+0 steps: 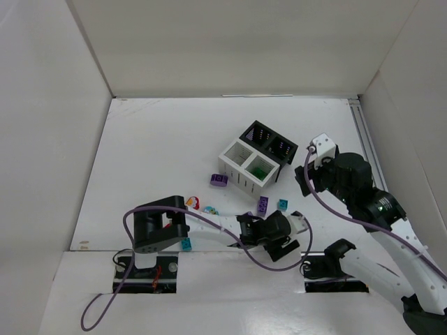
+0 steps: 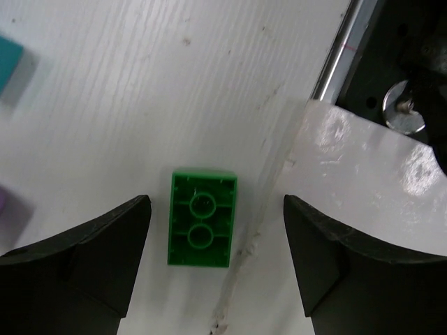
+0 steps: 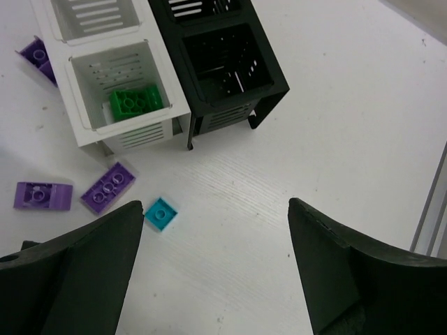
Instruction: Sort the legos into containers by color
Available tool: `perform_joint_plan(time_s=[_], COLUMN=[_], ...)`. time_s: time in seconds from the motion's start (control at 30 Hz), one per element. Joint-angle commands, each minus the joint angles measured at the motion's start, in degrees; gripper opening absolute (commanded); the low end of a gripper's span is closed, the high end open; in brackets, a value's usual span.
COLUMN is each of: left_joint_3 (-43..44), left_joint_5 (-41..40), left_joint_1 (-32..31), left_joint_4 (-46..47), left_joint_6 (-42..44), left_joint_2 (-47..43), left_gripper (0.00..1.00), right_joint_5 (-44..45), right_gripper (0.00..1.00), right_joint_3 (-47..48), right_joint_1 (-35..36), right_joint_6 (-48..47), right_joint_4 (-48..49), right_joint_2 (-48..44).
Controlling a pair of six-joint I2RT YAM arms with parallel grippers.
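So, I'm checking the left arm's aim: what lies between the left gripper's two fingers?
A green brick, hollow underside up, lies on the table between the fingers, touching neither; the left wrist view shows it.

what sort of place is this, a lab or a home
Likely a robotics lab cell: a white table boxed in by white panels, a left arm and right arm bolted at its near edge, and lego bricks scattered beside sorting bins.
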Motion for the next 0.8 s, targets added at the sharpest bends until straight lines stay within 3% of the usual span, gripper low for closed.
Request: perform_joint_plan(time_s=[0.0, 0.2, 0.37, 0.63, 0.77], left_joint_3=[2.69, 3.22, 0.06, 1.81, 1.81], left_joint_5=[0.67, -0.65, -6.79, -30.69, -26.43], left_joint_1=[-0.25, -0.25, -0.25, 0.27, 6.24], left_joint_4=[1.01, -0.04, 1.36, -1.80, 1.00], left_joint_6=[2.03, 1.41, -0.43, -2.98, 1.31], left_joint_2=[1.71, 1.28, -4.26, -18.93, -25.88], left_gripper=[0.73, 0.25, 0.09, 0.10, 0.15], right_joint_5=[1.64, 1.65, 2.79, 6.83, 6.83], right_gripper=[0.89, 0.89, 0.89, 0.90, 0.90], right_joint_3=[-0.34, -0.34, 0.19, -0.86, -2.00], right_joint_1=[-0.36, -0.36, -0.36, -0.98, -0.98], right_joint_6=[0.44, 0.44, 0.44, 2.90, 2.90], right_joint_4=[-2.15, -2.15, -2.68, -5.13, -5.67], right_joint_2=[-0.61, -1.66, -1.66, -2.71, -2.72])
